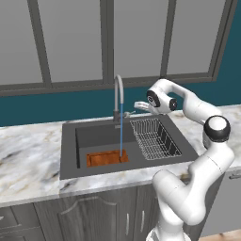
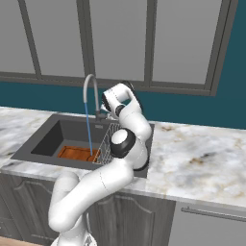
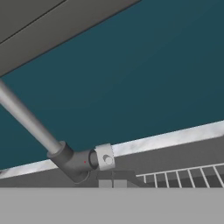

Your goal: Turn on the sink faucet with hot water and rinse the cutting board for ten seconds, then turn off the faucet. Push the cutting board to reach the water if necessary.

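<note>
Hovering shut and empty, the gripper (image 1: 137, 106) nears the sink faucet (image 1: 118, 96).

Jaws closed just beside the sink faucet (image 1: 118, 96) base lever, behind the sink (image 1: 69, 143). Below and ahead of them, the cutting board (image 1: 106, 158) flat in the basin, under the water (image 1: 121, 132). Below them and to the right, the dish rack (image 1: 154, 138).

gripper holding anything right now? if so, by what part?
Nothing is held. The gripper is shut and empty, beside the small side lever at the base of the sink faucet. Contact with the lever cannot be told.
</note>
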